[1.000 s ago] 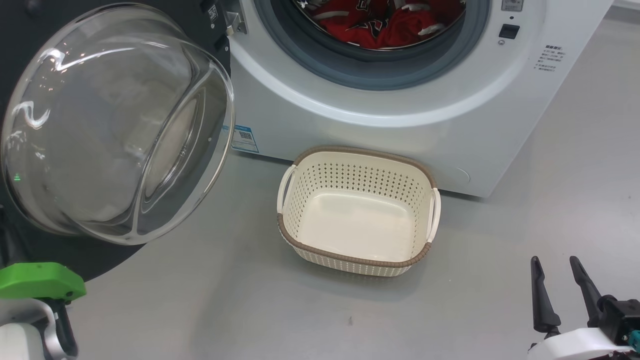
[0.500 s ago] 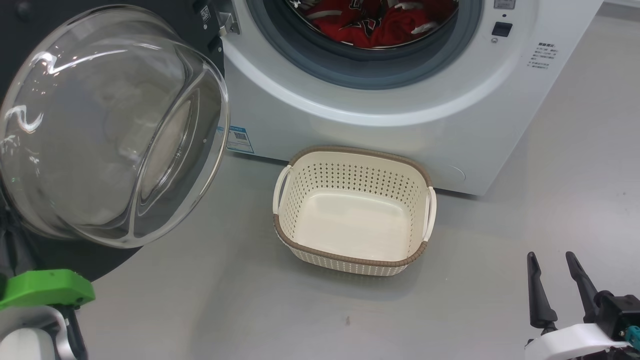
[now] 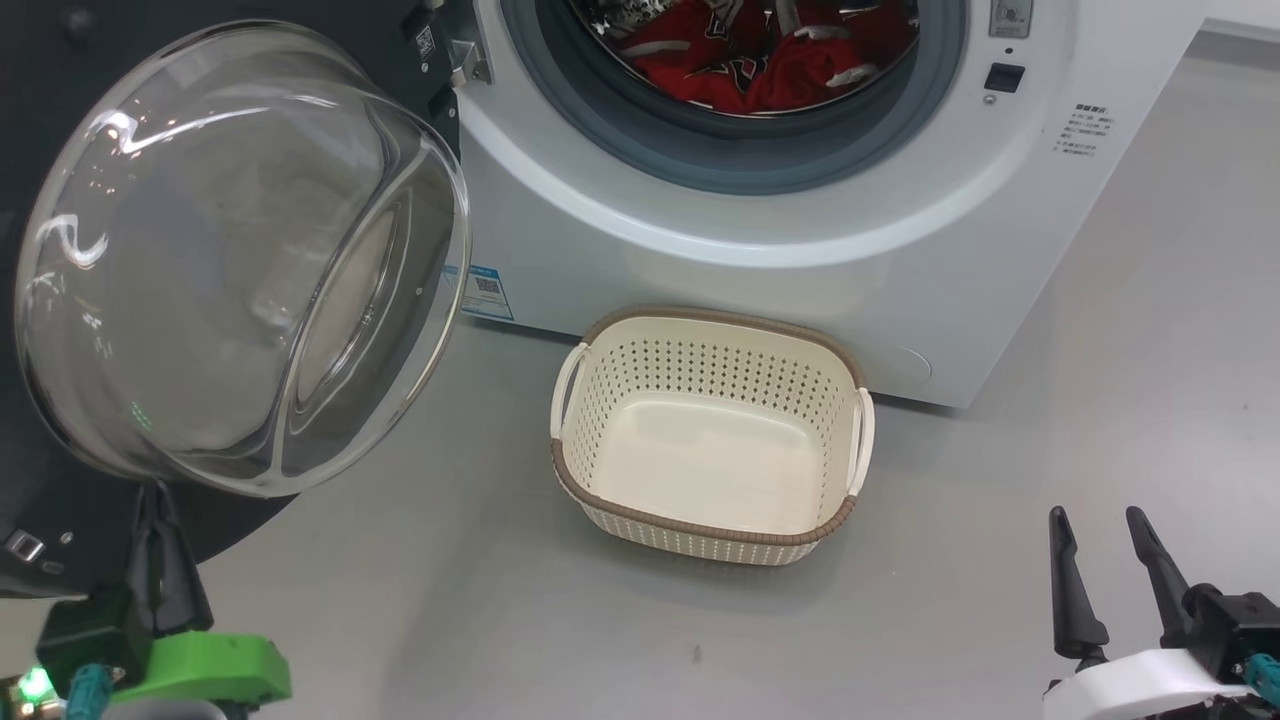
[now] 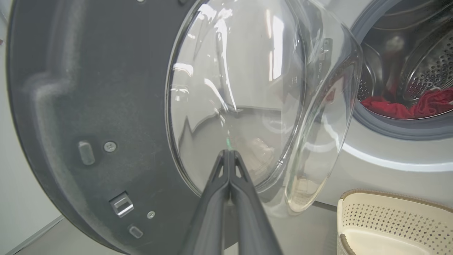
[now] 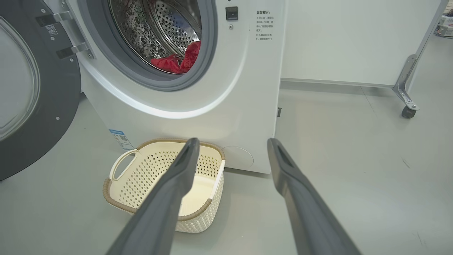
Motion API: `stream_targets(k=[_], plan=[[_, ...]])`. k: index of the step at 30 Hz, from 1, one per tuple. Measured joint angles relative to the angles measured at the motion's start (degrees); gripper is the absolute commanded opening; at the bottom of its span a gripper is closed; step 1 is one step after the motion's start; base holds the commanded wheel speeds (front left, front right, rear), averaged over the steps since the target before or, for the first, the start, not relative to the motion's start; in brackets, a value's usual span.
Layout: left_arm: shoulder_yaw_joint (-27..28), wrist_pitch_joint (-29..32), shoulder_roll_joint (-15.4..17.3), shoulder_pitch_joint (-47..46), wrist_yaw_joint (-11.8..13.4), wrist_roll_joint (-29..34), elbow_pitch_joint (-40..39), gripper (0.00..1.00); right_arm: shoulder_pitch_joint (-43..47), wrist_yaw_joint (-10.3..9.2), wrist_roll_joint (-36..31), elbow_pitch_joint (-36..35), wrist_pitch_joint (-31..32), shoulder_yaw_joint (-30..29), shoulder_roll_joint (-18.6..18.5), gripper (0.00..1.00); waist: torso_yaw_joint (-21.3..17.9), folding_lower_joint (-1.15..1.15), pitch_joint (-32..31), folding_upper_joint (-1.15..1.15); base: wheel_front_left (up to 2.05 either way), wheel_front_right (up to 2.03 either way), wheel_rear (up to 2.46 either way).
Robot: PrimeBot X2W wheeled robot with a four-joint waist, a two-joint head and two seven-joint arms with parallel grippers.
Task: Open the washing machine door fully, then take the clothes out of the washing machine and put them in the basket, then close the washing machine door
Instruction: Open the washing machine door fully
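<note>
1. The washing machine [image 3: 760, 230], a white box, stands at 12 o'clock in the head view. Its grey-gasketed porthole faces the robot, and a blue label sticker [image 3: 487, 290] sits low at its 8 o'clock corner.
2. The washing machine door [image 3: 240, 260] hangs swung out at 9 o'clock, hinged at the porthole's left. Its dark inner face and bulging clear glass bowl are turned towards the robot.
3. The floor [image 3: 450, 620] is smooth and grey. A plain white panel on wheels rises beyond the machine in the right wrist view.
4. The basket [image 3: 700, 528], cream perforated plastic with a brown woven-look rim, stands upright and empty at the machine's 6 o'clock. Its long axis runs 9 to 3, with a handle at each end.
5. The clothes [image 3: 760, 70], crumpled red fabric, lie low in the perforated steel drum.
6. The right claw [image 3: 1095, 515], at 4 o'clock, has its fingers apart and holds nothing.
7. The left claw [image 4: 228, 153], at 8 o'clock, has its fingers pressed together and empty. They point at the glass bowl, but I cannot tell whether they touch it.
</note>
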Motion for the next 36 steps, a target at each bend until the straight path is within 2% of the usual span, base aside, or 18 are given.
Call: stream_targets(k=[11, 16, 20, 21, 22, 24, 25, 26, 27, 36], plan=[[-7.08, -0.08, 0.15, 6.00, -0.05, 0.01, -3.45, 0.00, 0.05, 0.07, -0.09, 0.65, 0.00, 1.70, 0.94, 1.00, -0.15, 0.00, -2.43, 0.00, 0.00, 0.00, 0.00], [-11.93, -0.08, 0.21, 7.21, -0.62, -1.87, -4.58, 0.00, 0.05, 0.23, -0.58, 1.27, 0.00, 2.48, 1.11, 1.00, -1.51, 0.00, -3.62, 0.00, 0.00, 0.00, 0.00], [-13.68, -0.08, 0.31, 8.09, -1.25, -1.86, -5.15, 0.00, 0.05, 0.23, -0.70, 1.62, 0.00, 2.99, 1.35, 1.00, -2.95, 0.00, -4.33, 0.00, 0.00, 0.00, 0.00], [-14.12, -0.08, 0.32, 8.26, -1.30, -1.85, -5.19, 0.03, 0.05, 0.22, -0.78, 1.65, 0.00, 3.03, 1.48, 1.00, -3.37, 0.00, -4.47, 0.00, 0.00, 0.00, 0.00], [-14.39, -0.08, 0.32, 8.44, -1.30, -1.83, -5.24, 0.13, 0.05, 0.22, -0.97, 1.68, 0.00, 3.15, 1.59, 1.00, -3.82, 0.00, -4.61, 0.00, 0.00, 0.00, 0.00], [-15.11, 0.01, 0.44, 8.72, -1.46, -1.88, -5.31, 0.39, 0.05, 0.22, -1.02, 1.71, 0.00, 3.32, 1.78, 1.00, -4.75, 0.00, -4.85, 0.00, 0.00, 0.00, 0.00], [-15.58, 0.00, 0.46, 8.81, -1.52, -2.18, -5.42, 0.56, 0.05, 0.22, -1.02, 1.76, 0.00, 3.38, 1.81, 1.00, -5.25, 0.00, -4.95, 0.00, 0.00, 0.00, 0.00], [-15.90, 0.01, 0.46, 8.82, -1.55, -2.64, -5.52, 0.82, 0.05, 0.22, -1.02, 1.76, 0.00, 3.45, 1.82, 1.00, -5.75, 0.00, -5.05, 0.00, 0.00, 0.00, 0.00], [-16.10, 0.02, 0.46, 8.83, -1.55, -3.04, -5.66, 0.99, 0.05, 0.22, -1.03, 1.77, 0.00, 3.47, 1.83, 1.00, -6.28, 0.00, -5.13, 0.00, 0.00, 0.00, 0.00], [-15.68, 0.10, 0.49, 8.82, -1.43, -3.71, -6.10, 1.00, 0.04, 0.22, -1.77, 1.54, 0.00, 4.03, 1.72, 1.00, -11.17, 0.00, -5.44, 0.00, 0.00, 0.00, 0.00]])
